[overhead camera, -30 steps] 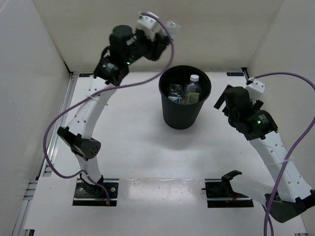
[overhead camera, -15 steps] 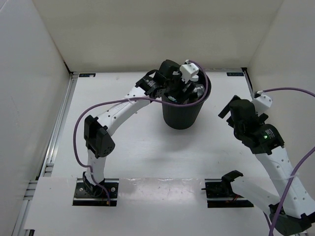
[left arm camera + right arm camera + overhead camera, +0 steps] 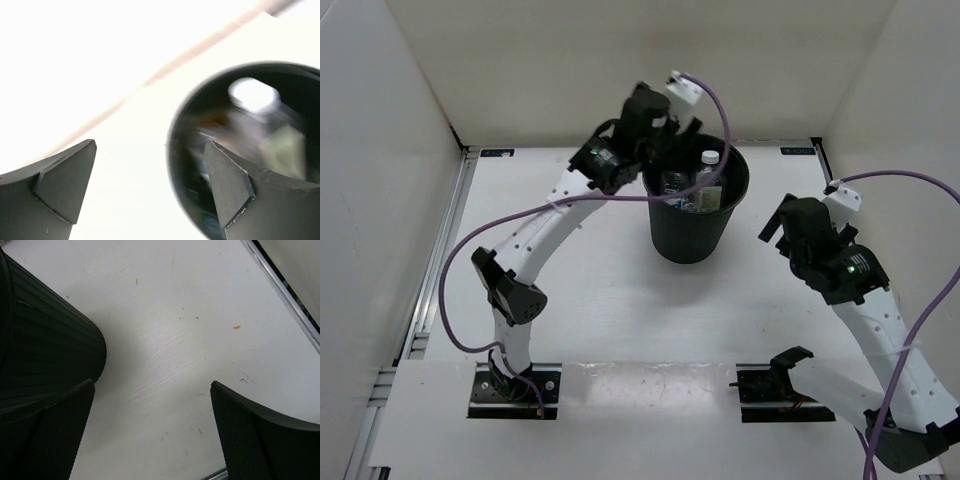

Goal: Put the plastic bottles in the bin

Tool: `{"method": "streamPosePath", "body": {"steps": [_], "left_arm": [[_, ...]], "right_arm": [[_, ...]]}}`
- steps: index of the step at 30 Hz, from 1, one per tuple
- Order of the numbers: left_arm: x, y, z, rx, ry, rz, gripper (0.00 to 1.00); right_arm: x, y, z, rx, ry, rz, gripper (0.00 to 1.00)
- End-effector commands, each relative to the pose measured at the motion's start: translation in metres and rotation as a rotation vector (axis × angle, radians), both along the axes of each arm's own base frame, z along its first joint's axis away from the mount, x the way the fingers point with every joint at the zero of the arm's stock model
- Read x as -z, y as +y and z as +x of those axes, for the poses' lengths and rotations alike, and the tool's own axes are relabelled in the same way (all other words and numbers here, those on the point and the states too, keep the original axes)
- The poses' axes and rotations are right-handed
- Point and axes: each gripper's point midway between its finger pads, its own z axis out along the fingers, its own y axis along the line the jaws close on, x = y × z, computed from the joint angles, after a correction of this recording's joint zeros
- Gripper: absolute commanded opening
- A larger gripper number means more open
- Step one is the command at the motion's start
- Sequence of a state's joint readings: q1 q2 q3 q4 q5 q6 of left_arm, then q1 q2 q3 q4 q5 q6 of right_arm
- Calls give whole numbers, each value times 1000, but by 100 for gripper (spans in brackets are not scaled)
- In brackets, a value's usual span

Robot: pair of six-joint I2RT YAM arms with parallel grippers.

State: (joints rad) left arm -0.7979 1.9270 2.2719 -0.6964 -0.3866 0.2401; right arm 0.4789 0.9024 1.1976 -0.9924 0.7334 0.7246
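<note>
The black bin point(image 3: 688, 236) stands at the back middle of the table. Several plastic bottles point(image 3: 708, 176) lie inside it, one with a white cap up. My left gripper point(image 3: 670, 138) hangs open just above the bin's back-left rim, with nothing between its fingers. In the left wrist view the bin point(image 3: 176, 165) is a blur under the right finger point(image 3: 227, 185), with bottles point(image 3: 270, 140) smeared inside it. My right gripper point(image 3: 773, 220) stands open to the right of the bin, high over the table. The right wrist view has the bin's ribbed wall point(image 3: 45, 345) at the left.
White walls close the table at the back and both sides. A metal rail point(image 3: 285, 292) runs along the right edge, close to my right gripper. The left arm's purple cable point(image 3: 550, 205) loops across the left half of the table.
The left gripper swung down from the back wall with a clear bottle, opened over the bin, and has pulled back to the rim without it. The right arm barely shifted.
</note>
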Motion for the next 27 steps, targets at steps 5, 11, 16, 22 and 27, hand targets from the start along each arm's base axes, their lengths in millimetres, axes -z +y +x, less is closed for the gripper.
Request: {"method": "streamPosePath", "body": {"steps": [5, 11, 16, 22, 27], "left_arm": [[-33, 258, 46, -706, -80, -49, 100], [95, 362, 7, -890, 211, -13, 100], [222, 397, -61, -914, 585, 38, 100], [263, 410, -117, -1019, 729, 49, 100], [260, 387, -121, -901, 744, -46, 100]], "right_arm": [[35, 3, 14, 7, 158, 35, 100], [78, -18, -2, 129, 270, 134, 100], [82, -21, -10, 119, 217, 179, 100], [70, -18, -19, 95, 72, 240, 100], [81, -26, -32, 128, -14, 251, 100]]}}
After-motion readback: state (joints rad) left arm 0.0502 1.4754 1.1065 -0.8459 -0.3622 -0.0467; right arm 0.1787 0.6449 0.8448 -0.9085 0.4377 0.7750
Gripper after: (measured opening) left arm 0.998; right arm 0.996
